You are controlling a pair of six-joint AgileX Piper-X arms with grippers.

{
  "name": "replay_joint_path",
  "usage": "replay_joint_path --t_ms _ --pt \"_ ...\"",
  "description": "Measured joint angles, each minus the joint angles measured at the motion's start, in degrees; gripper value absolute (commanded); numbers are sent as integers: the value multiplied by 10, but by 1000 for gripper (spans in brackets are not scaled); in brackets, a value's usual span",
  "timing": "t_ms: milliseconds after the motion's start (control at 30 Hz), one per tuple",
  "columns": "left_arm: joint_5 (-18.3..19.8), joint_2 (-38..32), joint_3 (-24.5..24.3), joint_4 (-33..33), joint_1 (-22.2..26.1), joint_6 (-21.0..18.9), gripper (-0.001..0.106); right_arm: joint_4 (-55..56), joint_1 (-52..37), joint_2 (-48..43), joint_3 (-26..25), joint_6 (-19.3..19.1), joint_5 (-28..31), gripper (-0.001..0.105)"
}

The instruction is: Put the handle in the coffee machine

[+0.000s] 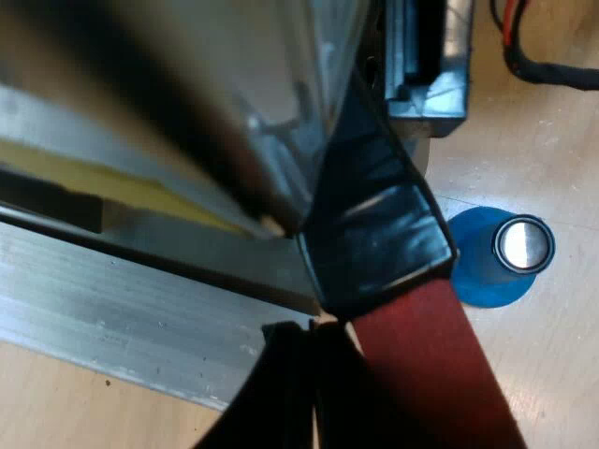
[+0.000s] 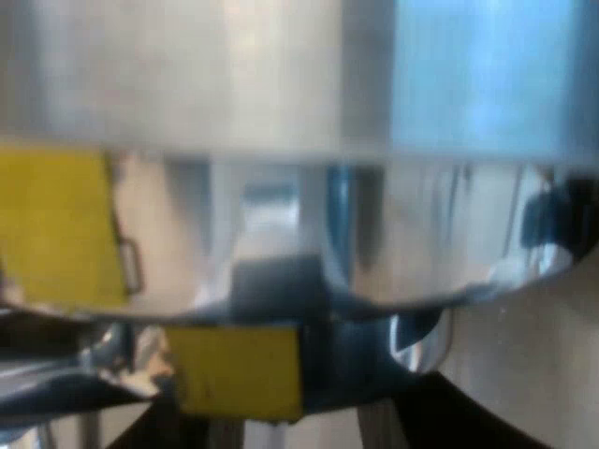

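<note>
Left jaws together, nothing between them, tips touching the holder's handle (image 1: 374,224) where glossy black meets the red end (image 1: 426,374). Right jaws: cannot tell, hard up against the espresso machine (image 2: 281,75). Handle at the machine's front, angled up under its body, metal end hidden. Looks stiff, probably heavy at the hidden end and slick on the black; best taken around that black grip. Tight against the metal ledge (image 1: 140,318); open bench (image 1: 543,374) toward the blue tamper (image 1: 501,257).
</note>
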Motion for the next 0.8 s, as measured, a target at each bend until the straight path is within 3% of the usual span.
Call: replay_joint_path --t_ms 167,300,433,600,800 --pt "0 0 1 0 0 0 0 22 8 -9 11 2 -2 31" --pt "0 0 1 0 -2 0 0 85 23 -37 33 19 46 31" --pt "0 0 1 0 -2 0 0 167 21 -81 48 24 44 31" --pt "0 0 1 0 -2 0 0 290 20 -163 102 74 17 31" --pt "0 0 1 -1 -2 1 0 382 20 -267 174 88 -6 31"
